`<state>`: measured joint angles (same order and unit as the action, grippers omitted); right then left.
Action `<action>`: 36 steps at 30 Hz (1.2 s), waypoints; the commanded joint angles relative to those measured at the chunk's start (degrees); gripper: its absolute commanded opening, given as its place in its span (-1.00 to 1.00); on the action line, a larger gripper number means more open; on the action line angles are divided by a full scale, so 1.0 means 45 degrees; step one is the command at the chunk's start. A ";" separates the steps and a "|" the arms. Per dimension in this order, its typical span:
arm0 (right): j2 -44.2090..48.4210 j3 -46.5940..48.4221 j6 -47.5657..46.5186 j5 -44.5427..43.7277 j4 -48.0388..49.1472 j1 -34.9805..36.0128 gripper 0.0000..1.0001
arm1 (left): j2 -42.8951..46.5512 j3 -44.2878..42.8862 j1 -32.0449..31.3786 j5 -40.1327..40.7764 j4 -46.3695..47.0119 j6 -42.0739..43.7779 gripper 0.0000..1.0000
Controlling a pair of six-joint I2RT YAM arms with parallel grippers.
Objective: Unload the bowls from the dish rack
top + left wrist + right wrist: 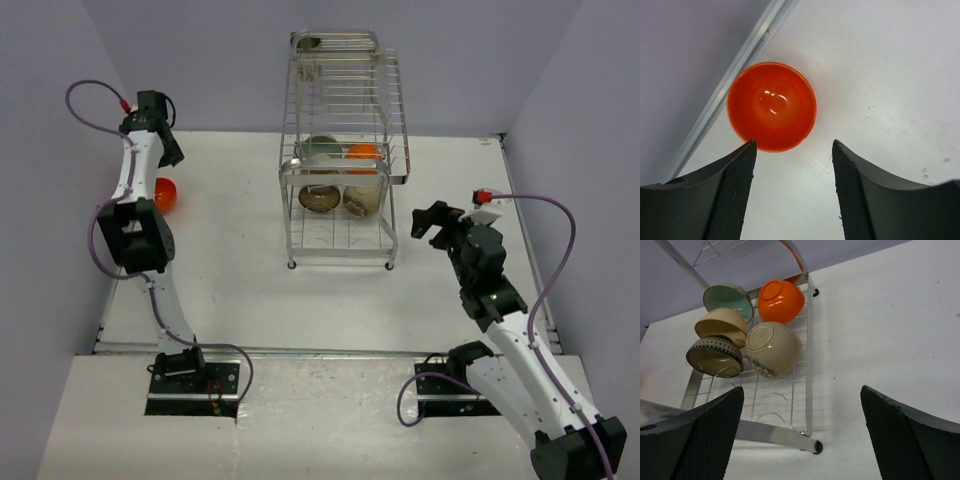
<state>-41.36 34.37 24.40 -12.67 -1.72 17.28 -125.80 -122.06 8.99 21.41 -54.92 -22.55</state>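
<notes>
One bright orange bowl (pixel 166 193) stands upright on the white table at the far left. In the left wrist view this bowl (pixel 771 106) lies just beyond my left gripper (pixel 792 150), which is open, empty and above it. The silver wire dish rack (pixel 385 80) stands mid-table. Its lower tier (pixel 808 365) holds a mint green bowl (pixel 729 300), an orange bowl (pixel 781 301), a beige bowl (pixel 722 324), a cream flowered bowl (pixel 773 348) and a brown-olive patterned bowl (pixel 716 356), all tipped on edge. My right gripper (pixel 430 222) is open and empty, right of the rack.
The purple wall and the table's metal edge strip (pixel 735 75) run close beside the orange bowl on the left. The rack's foot (pixel 815 446) rests on the table between my right fingers' line of sight. A small item sits on the rack's top tier (pixel 308 43).
</notes>
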 commanded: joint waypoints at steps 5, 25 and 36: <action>-0.0086 0.0233 -0.0306 -0.0798 0.0284 0.0086 0.98 | 0.6093 0.5452 -0.0437 -0.3492 0.5017 -0.2017 0.32; -0.0204 0.0741 -0.0169 -0.3748 -0.0478 0.0008 0.98 | 0.7427 1.7259 -0.5336 -1.1636 2.1577 -1.6141 0.30; 0.0832 0.0077 -0.0423 -0.3221 0.0283 0.0008 0.98 | 0.5808 1.5739 -0.6822 -1.0031 2.1519 -1.7255 0.22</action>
<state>-38.76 35.14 23.64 -27.44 -2.68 17.30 -97.62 -47.66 -20.47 -26.39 38.76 -97.65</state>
